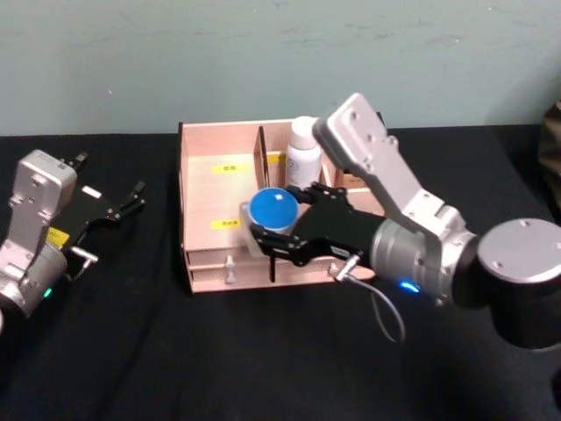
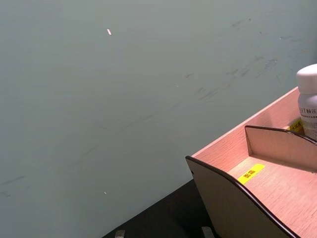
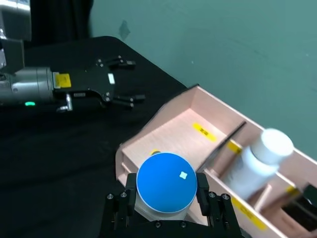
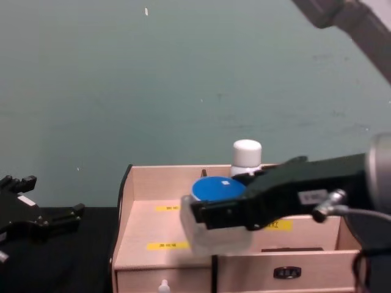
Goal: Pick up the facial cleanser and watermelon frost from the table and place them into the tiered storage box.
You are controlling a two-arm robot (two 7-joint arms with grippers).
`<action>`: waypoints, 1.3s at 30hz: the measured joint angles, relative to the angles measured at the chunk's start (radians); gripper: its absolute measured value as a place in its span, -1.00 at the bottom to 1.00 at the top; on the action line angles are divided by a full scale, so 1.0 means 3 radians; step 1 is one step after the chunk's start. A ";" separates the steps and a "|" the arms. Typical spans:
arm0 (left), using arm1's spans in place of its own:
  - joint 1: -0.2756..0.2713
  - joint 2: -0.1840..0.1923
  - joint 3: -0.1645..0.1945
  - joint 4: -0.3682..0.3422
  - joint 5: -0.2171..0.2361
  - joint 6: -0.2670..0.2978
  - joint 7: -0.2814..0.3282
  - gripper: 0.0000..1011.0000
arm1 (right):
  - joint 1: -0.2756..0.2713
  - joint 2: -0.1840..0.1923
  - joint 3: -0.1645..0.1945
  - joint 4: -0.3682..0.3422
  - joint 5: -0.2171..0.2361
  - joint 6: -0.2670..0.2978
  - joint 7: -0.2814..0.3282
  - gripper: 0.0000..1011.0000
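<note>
Head view shows the right tool [image 1: 273, 230] clamped on a jar with a round blue lid [image 1: 273, 209], held just over the front step of the tiered storage box [image 1: 202, 210], at the left-hand compartment beside the central divider. From the right wrist view the black fingers [image 3: 202, 187] press both sides of the jar [image 3: 166, 183], which hangs above the box's front wall [image 3: 130, 153] and has not been let go. Which of the two named products this jar is cannot be read from its label.

A white bottle with a white cap [image 1: 303, 151] already stands upright in a rear compartment, right of the divider; I take that as the first item delivered. So the job looks more than half done: what remains is lowering the jar into its compartment, releasing it and drawing the arm clear.

The left tool [image 1: 112, 209] rests idle near the left edge of the table [image 1: 131, 351], well apart from the box, its fingers spread and empty.
</note>
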 joint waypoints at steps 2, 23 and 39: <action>0.0000 0.0000 0.0000 0.0000 0.0000 0.0000 0.0000 0.98 | 0.0077 -0.0052 -0.0059 0.0069 -0.0020 0.0000 -0.0006 0.44; 0.0000 0.0000 0.0000 0.0000 0.0000 0.0000 0.0000 0.98 | 0.0470 -0.0436 -0.0296 0.0744 -0.0288 -0.0132 -0.0113 0.44; 0.0000 0.0000 0.0000 0.0000 0.0000 0.0000 0.0000 0.98 | 0.0592 -0.0618 -0.0299 0.1032 -0.0448 -0.0196 -0.0137 0.44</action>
